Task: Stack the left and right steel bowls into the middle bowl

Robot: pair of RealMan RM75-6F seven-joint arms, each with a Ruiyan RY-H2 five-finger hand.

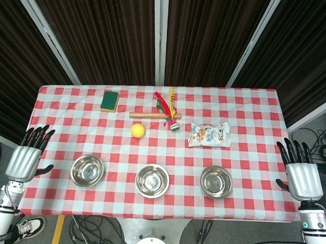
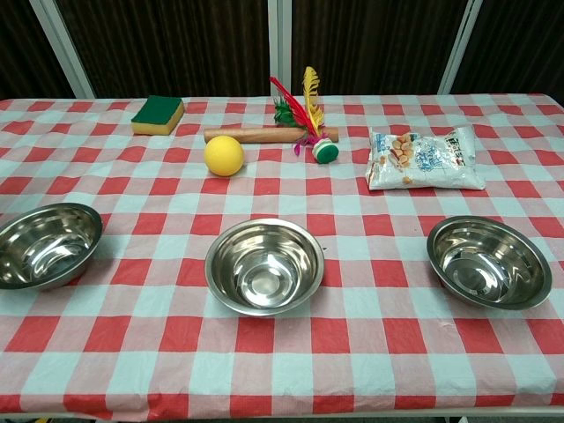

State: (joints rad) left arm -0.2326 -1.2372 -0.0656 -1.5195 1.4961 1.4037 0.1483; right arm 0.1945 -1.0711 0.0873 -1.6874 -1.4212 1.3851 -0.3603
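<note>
Near row: three steel bowls stand upright in a line along the near edge of the table [image 1: 271, 113], well apart from one another, each empty.
Middle bowl [image 2: 264, 265]: sits near the centre of the near row, on the red and white checked cloth; nothing is stacked in it.
Left bowl [image 2: 44, 244]: lies to the left of the middle bowl, partly cut off by the frame edge in the chest view; the head view shows it whole, near the left hand but apart from it.
Right bowl [image 2: 489, 260]: lies to the right of the middle bowl, alone on the cloth, apart from the right hand.
Left hand [image 1: 27, 156]: hangs off the left edge of the table, fingers straight and spread, holding nothing; seen only in the head view.
Right hand [image 1: 301, 171]: hangs off the right edge of the table, fingers straight and spread, holding nothing.
Yellow ball [image 2: 224, 155]: farther back, left of centre.
Snack packet [image 2: 423, 159]: farther back on the right, lying flat.
Wooden rolling pin [image 2: 256, 135]: lies crosswise beyond the ball.
Feathered shuttlecock [image 2: 308, 119]: rests against the right end of the rolling pin, green base nearer.
Green sponge [image 2: 158, 114]: far left, beyond the ball.
</note>
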